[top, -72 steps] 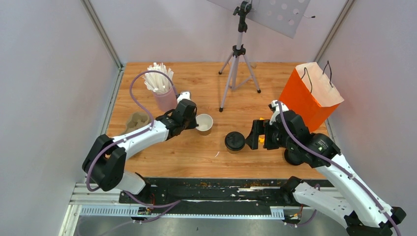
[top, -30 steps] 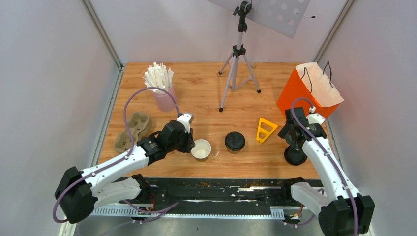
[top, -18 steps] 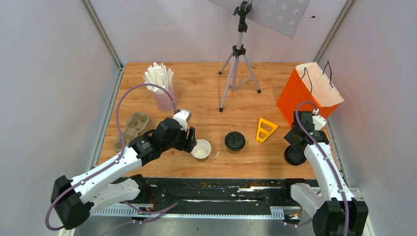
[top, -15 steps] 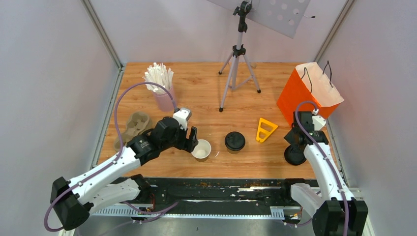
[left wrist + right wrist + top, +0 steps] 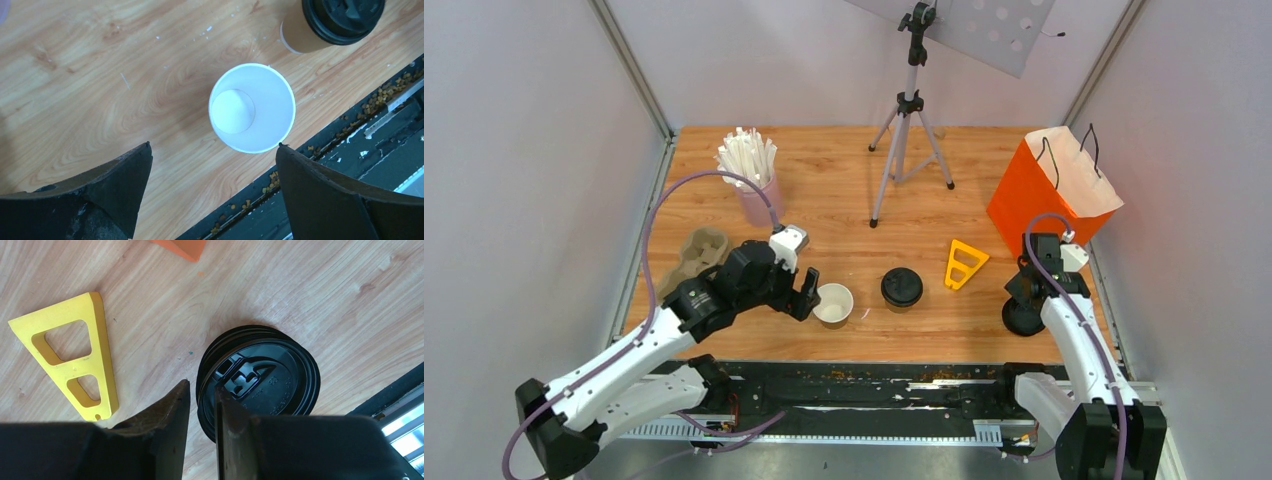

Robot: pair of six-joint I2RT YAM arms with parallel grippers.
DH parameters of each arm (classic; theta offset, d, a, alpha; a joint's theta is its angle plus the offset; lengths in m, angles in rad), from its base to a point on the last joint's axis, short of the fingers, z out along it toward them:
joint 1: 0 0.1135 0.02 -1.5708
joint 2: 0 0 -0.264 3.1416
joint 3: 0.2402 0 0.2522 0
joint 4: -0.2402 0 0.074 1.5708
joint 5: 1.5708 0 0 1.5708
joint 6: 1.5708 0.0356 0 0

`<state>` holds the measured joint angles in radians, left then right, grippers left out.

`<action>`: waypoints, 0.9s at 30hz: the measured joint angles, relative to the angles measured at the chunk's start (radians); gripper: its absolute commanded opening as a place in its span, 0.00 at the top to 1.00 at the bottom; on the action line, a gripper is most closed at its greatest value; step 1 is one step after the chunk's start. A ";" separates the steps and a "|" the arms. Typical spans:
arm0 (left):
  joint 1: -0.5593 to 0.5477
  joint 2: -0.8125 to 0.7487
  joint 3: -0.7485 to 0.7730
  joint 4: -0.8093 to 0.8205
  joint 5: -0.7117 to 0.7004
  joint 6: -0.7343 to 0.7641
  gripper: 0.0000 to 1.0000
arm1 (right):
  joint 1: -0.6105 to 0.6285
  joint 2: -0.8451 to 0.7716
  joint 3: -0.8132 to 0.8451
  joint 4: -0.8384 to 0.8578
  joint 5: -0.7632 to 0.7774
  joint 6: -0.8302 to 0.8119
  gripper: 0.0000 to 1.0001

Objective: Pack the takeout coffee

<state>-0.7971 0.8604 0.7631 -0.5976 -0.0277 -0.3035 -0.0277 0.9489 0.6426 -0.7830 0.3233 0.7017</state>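
Note:
The takeout coffee cup (image 5: 833,303), kraft brown outside and white inside (image 5: 251,107), stands open on the table near the front edge; no liquid shows in it. My left gripper (image 5: 809,293) is just left of it, open wide (image 5: 214,145), fingertips apart from the cup. A stack of black lids (image 5: 1025,321) sits at the right. My right gripper (image 5: 1022,303) points down on it, jaws nearly together (image 5: 202,385), closing on the left rim of the top black lid (image 5: 260,377).
A second kraft cup with a black lid (image 5: 902,288) stands right of the open cup. A yellow wedge (image 5: 964,264), an orange paper bag (image 5: 1049,195), a tripod (image 5: 908,130), a pink cup of white sticks (image 5: 754,185) and a pulp cup tray (image 5: 692,257) share the table.
My left gripper let go of the open cup, spread wide and backed off to the left. My right gripper came down and nearly closed on the rim of the top lid.

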 measured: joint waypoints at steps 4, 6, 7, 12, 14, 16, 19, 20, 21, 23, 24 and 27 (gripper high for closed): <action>0.000 -0.104 -0.009 -0.011 -0.018 0.016 0.00 | 0.000 -0.019 -0.003 0.004 0.005 -0.001 0.88; 0.000 -0.138 -0.018 -0.014 -0.027 0.021 0.00 | 0.000 -0.037 -0.003 0.005 0.011 -0.003 0.94; 0.000 -0.147 -0.018 -0.014 -0.035 0.023 0.00 | 0.000 -0.044 -0.003 0.006 0.013 -0.003 0.97; 0.000 -0.159 -0.018 -0.022 -0.076 0.031 0.00 | 0.000 -0.064 -0.003 0.009 0.013 -0.005 0.98; 0.000 -0.158 -0.019 -0.023 -0.082 0.035 0.00 | 0.000 -0.076 -0.003 0.009 0.013 -0.006 0.86; 0.000 -0.158 -0.018 -0.023 -0.087 0.039 0.00 | 0.000 -0.087 -0.003 0.008 0.011 -0.007 0.76; 0.000 -0.158 -0.019 -0.023 -0.088 0.042 0.00 | 0.000 -0.087 -0.002 0.006 0.002 -0.008 0.74; 0.000 -0.158 -0.019 -0.023 -0.088 0.042 0.00 | 0.000 -0.087 -0.002 0.005 -0.002 -0.008 0.74; 0.000 -0.158 -0.019 -0.023 -0.089 0.042 0.00 | 0.000 -0.086 -0.002 0.005 -0.006 -0.008 0.74; 0.000 -0.159 -0.018 -0.023 -0.091 0.042 0.00 | 0.000 -0.087 -0.002 0.005 -0.013 -0.008 0.74; 0.000 -0.159 -0.018 -0.023 -0.094 0.042 0.00 | 0.000 -0.087 -0.002 0.005 -0.018 -0.008 0.74; 0.000 -0.161 -0.018 -0.023 -0.103 0.043 0.00 | 0.000 -0.087 -0.003 0.007 -0.025 -0.008 0.76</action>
<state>-0.7971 0.6998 0.7448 -0.6205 -0.1303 -0.2600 -0.0277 0.8623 0.6395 -0.7757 0.2985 0.6941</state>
